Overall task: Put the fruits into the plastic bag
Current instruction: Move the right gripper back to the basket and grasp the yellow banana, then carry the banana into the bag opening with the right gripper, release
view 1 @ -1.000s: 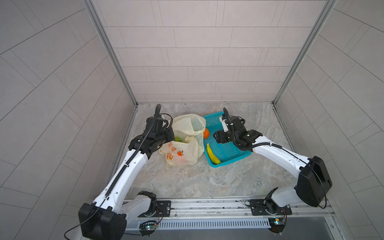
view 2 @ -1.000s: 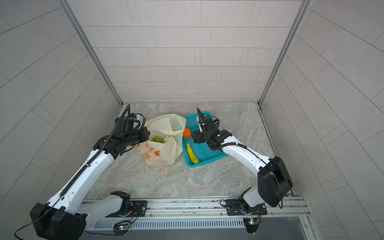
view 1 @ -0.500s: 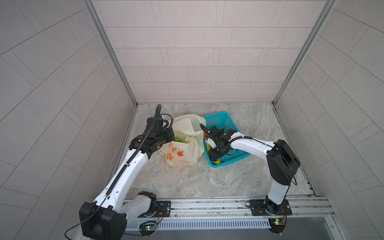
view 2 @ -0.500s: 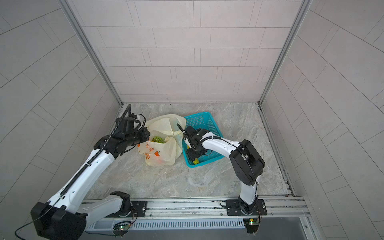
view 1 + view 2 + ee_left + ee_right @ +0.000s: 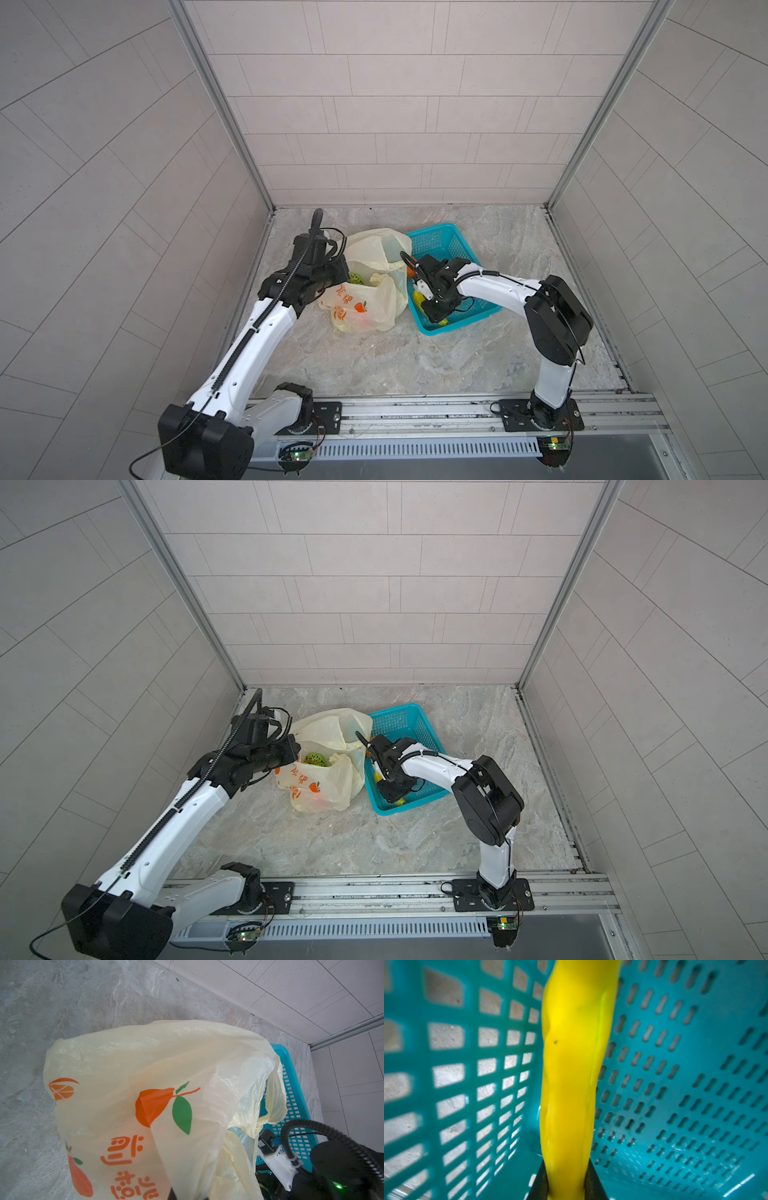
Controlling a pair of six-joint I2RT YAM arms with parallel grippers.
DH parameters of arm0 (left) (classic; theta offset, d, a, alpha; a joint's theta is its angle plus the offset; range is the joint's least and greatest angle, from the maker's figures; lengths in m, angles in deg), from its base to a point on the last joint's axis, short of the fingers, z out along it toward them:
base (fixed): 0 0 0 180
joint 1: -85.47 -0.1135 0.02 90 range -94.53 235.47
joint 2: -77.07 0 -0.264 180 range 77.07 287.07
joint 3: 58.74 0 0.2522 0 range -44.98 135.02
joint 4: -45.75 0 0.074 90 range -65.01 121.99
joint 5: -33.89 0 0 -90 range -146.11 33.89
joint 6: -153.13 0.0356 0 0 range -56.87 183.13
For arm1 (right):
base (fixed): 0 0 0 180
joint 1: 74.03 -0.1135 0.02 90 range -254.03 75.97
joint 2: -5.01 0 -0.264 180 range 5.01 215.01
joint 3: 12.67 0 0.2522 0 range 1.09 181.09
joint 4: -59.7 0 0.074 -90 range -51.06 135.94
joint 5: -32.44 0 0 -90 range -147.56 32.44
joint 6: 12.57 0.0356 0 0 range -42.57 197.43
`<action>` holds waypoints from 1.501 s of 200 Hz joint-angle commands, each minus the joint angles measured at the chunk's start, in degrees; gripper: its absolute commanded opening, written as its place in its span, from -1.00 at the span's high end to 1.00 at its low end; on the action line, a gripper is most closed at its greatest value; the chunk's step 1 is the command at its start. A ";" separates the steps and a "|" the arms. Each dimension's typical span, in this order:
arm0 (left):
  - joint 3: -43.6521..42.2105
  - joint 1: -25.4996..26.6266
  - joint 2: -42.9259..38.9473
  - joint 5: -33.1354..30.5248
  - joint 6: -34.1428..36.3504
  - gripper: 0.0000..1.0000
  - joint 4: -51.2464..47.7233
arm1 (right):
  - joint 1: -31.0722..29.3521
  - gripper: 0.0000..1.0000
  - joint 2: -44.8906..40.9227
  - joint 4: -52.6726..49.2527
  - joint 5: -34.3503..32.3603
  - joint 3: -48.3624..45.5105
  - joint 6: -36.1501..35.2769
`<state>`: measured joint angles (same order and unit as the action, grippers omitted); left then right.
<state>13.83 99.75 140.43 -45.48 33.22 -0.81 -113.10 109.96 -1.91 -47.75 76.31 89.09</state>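
Note:
The pale-yellow plastic bag [image 5: 376,253] [image 5: 328,729] [image 5: 145,1057] with orange prints stands left of the basket, its mouth held up. My left gripper [image 5: 340,270] [image 5: 293,752] [image 5: 188,1196] is shut on the bag's near-left rim. A green spiky fruit [image 5: 355,277] [image 5: 314,758] lies inside the bag. My right gripper [image 5: 432,311] [image 5: 392,791] [image 5: 566,1184] reaches down into the basket and is shut on the yellow banana [image 5: 571,1064] [image 5: 417,297], which lies along the basket's wall. A bit of an orange fruit [image 5: 409,272] shows behind the right wrist.
The teal mesh basket [image 5: 457,245] [image 5: 399,717] [image 5: 291,1084] [image 5: 675,1084] sits right of the bag, touching it. Tiled walls close in the marble floor [image 5: 395,357] on three sides. A metal rail [image 5: 415,409] with both arm bases runs along the front.
The right gripper came from over the basket's middle down to its near-left side and closed on the banana. The left gripper has kept still on the bag.

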 commanded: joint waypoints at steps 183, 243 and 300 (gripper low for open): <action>0.00 0.18 -1.39 3.14 0.64 1.00 1.59 | -8.27 0.67 -3.67 14.62 8.76 20.06 -5.88; 0.10 0.13 -1.39 2.65 1.00 1.00 1.60 | -11.21 0.68 0.91 11.46 12.01 19.03 -7.08; -0.48 0.14 -2.10 4.13 1.34 1.00 2.14 | -8.39 0.67 8.04 11.95 12.31 22.15 -2.66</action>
<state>13.81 99.75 139.86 -42.22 33.51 0.42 -123.53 113.85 10.85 -35.51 95.52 84.09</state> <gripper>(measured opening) 0.056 0.170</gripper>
